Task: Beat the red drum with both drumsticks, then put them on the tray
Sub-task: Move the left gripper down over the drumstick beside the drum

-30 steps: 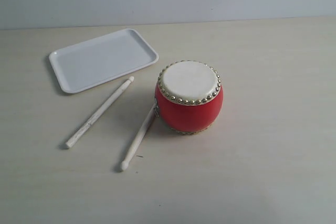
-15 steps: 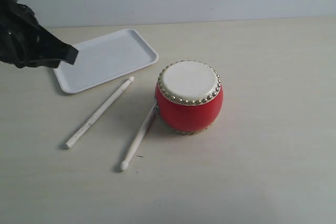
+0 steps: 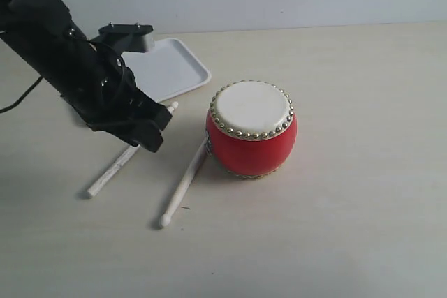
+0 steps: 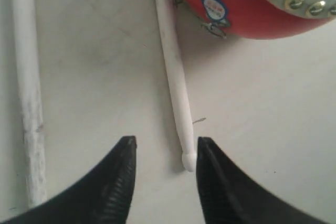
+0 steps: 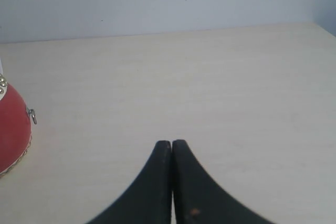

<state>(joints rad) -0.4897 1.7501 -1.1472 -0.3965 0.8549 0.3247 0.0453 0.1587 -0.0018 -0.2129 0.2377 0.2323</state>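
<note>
Nothing is done yet: both drumsticks (image 3: 183,183) lie on the table (image 3: 363,228) beside the red drum (image 3: 251,137), not on the tray (image 3: 183,68). The left gripper (image 4: 164,145) hovers above them, open and empty (no grasp yet); the right gripper (image 5: 171,148) is closed on nothing.

The pale wood-grain bench (image 3: 363,207) carries the red drum (image 3: 251,130), standing upright with its skin on top. One drumstick (image 3: 183,185) lies flat just left of the drum, with one end at its base and the rounded tip pointing away. A second drumstick (image 3: 105,178) lies farther left of the drum, roughly parallel to the first. The white tray (image 3: 183,68) lies flat behind and left of the drum.
</note>
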